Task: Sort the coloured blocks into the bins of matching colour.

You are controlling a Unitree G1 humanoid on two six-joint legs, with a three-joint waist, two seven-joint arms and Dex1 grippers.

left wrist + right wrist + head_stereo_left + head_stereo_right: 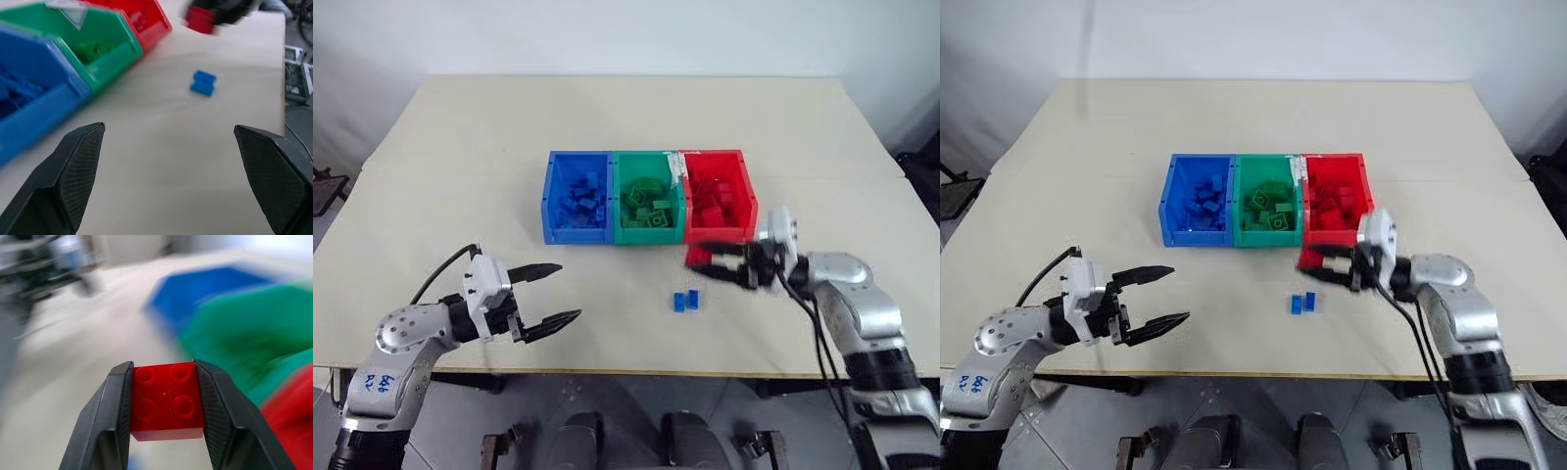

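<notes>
Three joined bins stand mid-table: blue (577,199), green (648,200) and red (718,197), each holding bricks of its own colour. My right gripper (700,258) is shut on a red block (167,399), lifted just in front of the red bin's near wall. Two small blue blocks (685,300) lie side by side on the table below and in front of that gripper. My left gripper (563,292) hangs open and empty at the near left, well clear of the bins, its fingers (73,166) spread wide, facing the blue blocks (203,82).
The cream table (460,176) has open surface all around the bins. Its front edge (636,372) runs just behind both arms. Dark furniture (325,186) stands off the table's left side.
</notes>
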